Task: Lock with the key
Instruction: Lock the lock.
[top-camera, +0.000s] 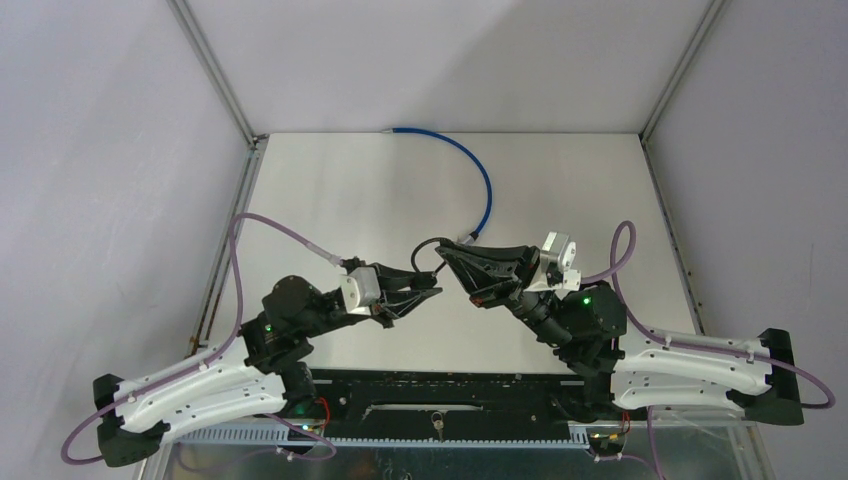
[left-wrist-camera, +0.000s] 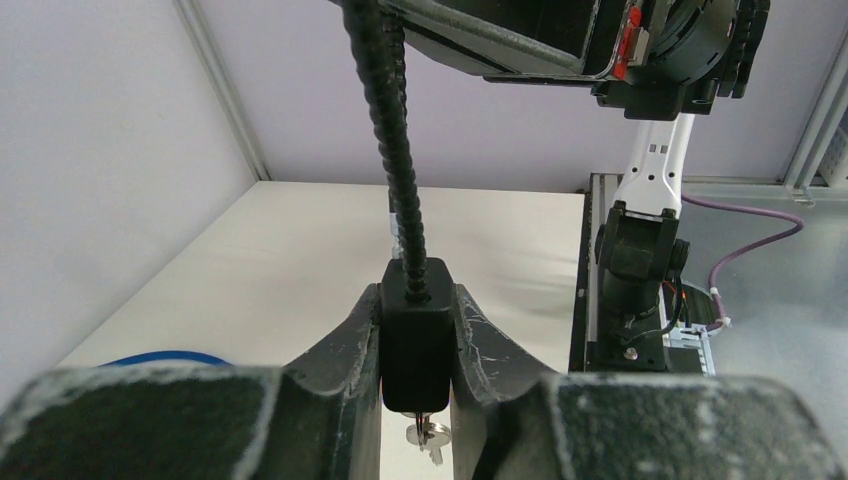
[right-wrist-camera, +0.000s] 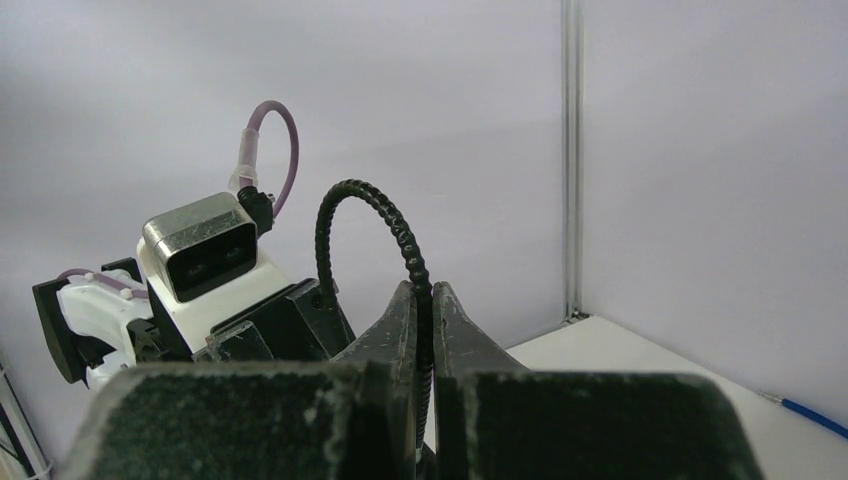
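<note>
The left tool grips the black lock body above the counter, with the key sticking out beneath it. The right tool is clamped on the ribbed black cable rising from that body.

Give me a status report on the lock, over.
Left gripper shut on lock body, key at its underside. Right gripper shut on black cable. Blue cable lies apart.

White-shelled arms, black joints, purple cables, green lights; left claw scuffed black.
</note>
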